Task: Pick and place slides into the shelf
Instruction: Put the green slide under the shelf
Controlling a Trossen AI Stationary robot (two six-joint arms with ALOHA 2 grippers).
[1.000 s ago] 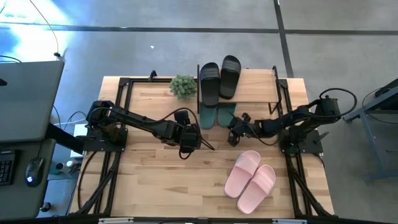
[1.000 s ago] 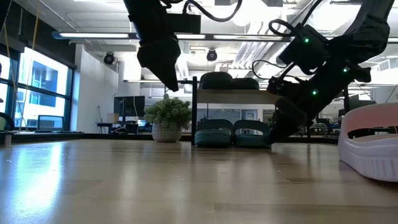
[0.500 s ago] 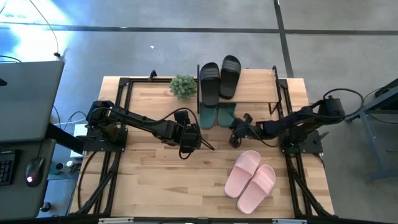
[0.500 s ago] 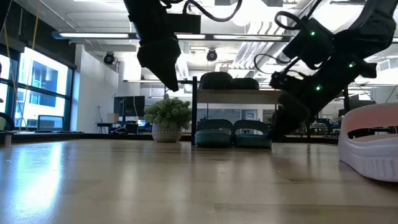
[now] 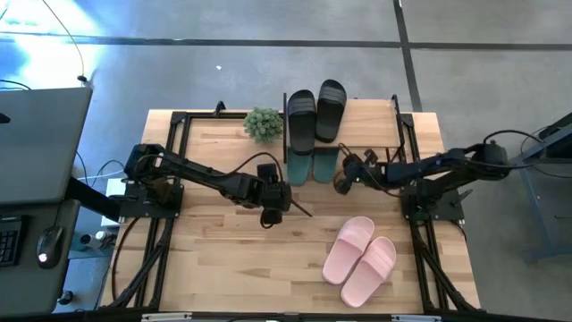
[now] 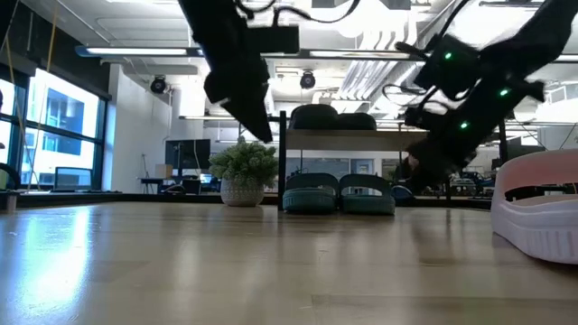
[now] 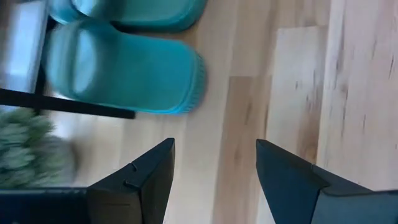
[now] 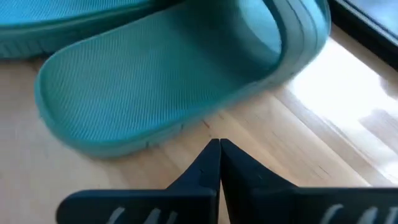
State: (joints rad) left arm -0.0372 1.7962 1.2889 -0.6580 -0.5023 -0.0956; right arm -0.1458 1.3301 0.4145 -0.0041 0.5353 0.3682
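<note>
Right end effector (image 5: 340, 186), pinched closed and empty, sits mid-frame at the teal-green rubber slides (image 5: 314, 166), probably nudging them under the low wooden shelf (image 5: 371, 125). Left end effector (image 5: 298, 211) hangs open nearby; pale pink slides (image 5: 360, 259) wait lower right on the worktop (image 5: 214, 259).

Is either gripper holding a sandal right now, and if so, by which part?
Neither holds anything. The left gripper is open over bare table; the right gripper is shut and empty, beside a teal sandal.
</note>
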